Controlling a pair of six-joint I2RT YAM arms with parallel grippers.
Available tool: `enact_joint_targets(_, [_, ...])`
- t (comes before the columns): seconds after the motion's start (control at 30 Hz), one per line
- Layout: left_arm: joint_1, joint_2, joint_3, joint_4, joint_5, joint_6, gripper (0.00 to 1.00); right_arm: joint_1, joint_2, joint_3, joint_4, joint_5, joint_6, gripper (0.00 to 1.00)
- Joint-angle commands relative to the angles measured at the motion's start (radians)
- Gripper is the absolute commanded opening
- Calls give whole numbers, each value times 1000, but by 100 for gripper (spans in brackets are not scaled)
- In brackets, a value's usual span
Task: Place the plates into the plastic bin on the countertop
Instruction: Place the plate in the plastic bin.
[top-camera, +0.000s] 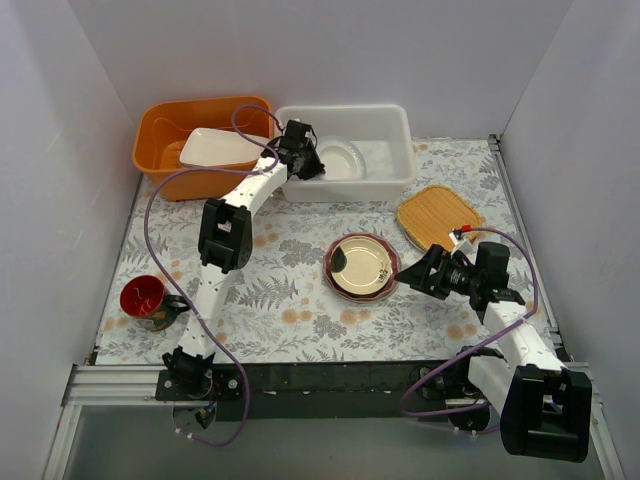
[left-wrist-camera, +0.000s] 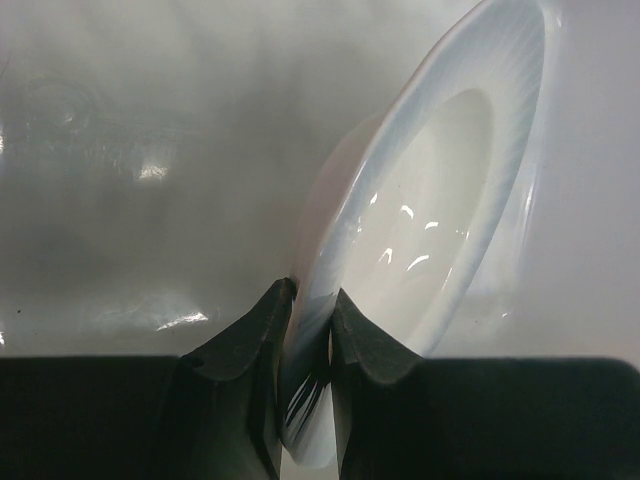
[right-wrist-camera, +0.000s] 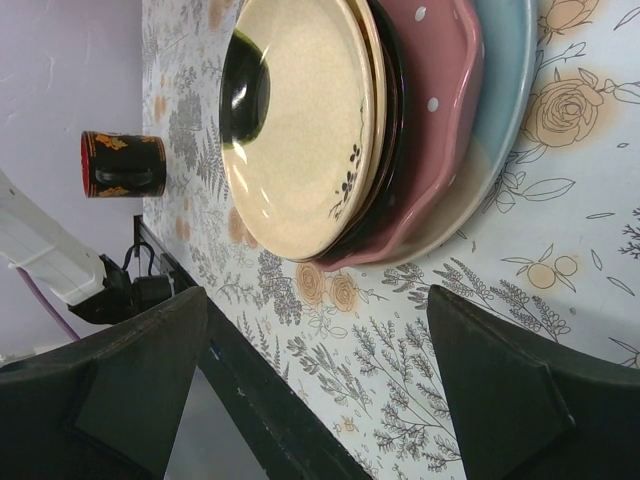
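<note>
Left claw (top-camera: 315, 165) first. From overhead it hangs inside the plastic bin (top-camera: 395, 120), nipped onto the edge of a pale plate (top-camera: 342, 158) that stands tilted over the bin's floor. I take it the plate is held by its rim so it can go down edge-first rather than be dropped flat. In front of the bin, on the countertop (top-camera: 290, 300), sits the stack of plates (top-camera: 362, 266). The orange woven plate (top-camera: 438, 215) lies on another plate off the bin's front corner. The right claw (top-camera: 412, 275) points at the stack with its jaws wide apart, gripping nothing, and looks lined up to take the next plate. Touching the bin's left end stands the orange tub (top-camera: 165, 130) with the white dish (top-camera: 220, 148) in it. The red cup (top-camera: 143, 298) is well away from the bin.

From the left wrist, both fingers (left-wrist-camera: 250, 345) pinch the pale plate's rim, and the plate leans up and away against the bin's cloudy inside. The hold is thin, so a slip is the risk I would watch.

From the right wrist, the fingers (right-wrist-camera: 500, 385) stand far apart and frame the stack without touching it. The stack has a cream plate (right-wrist-camera: 300, 130) on top, below it a dark plate, then a pink dotted plate (right-wrist-camera: 435, 110), with a light blue plate (right-wrist-camera: 505, 70) at the bottom. All of these lie outside the bin.
</note>
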Motion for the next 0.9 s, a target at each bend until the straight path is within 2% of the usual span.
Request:
enact_joint_targets(0.0, [-12,-44,47,53,11,12,0,2,2,-5,30,2,-22,98])
enact_joint_targets(0.23, [-13,-52,35,50,11,21,3,2,-1,-7,30,2,-20,98])
enact_joint_targets(0.33, [-13,-55,30,50,12,25,10,2,-6,-7,27,2,-20,98])
enact_joint_targets(0.47, [-13,-57,24,49,22,38,26,2,-6,-8,27,2,-20,98])
enact_joint_targets(0.87, [-13,-71,15,41,10,65,43,2,-12,-10,27,3,-17,98])
